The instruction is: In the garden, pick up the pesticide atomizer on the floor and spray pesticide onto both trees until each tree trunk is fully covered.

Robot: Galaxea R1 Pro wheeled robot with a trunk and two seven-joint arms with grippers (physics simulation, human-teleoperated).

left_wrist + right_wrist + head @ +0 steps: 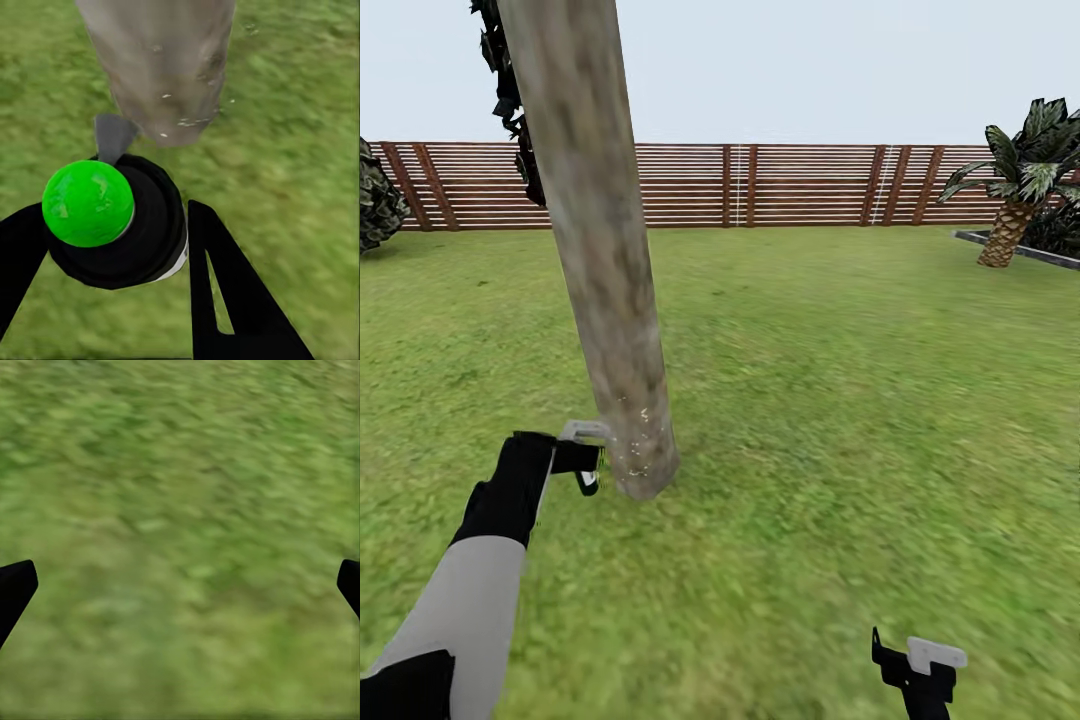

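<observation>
A thick grey-tan tree trunk (605, 250) rises from the lawn just ahead on the left. Fine whitish pesticide specks (637, 438) dot its flared base, and they also show on the bark (180, 120) in the left wrist view. My left gripper (585, 465) is low at the trunk's foot. In its wrist view the left gripper (112, 217) is shut on the pesticide atomizer (146, 232), a small black bottle with a bright green round top (88, 202), pointed at the trunk (161, 60). My right gripper (920, 665) hangs open over bare grass, its fingertips (15, 589) wide apart.
A brown slatted fence (790, 185) closes the lawn at the back. A short palm (1015, 190) stands by a dark raised border (1020, 250) at far right. A dark bush (375, 200) sits at far left. Open grass spreads to the right of the trunk.
</observation>
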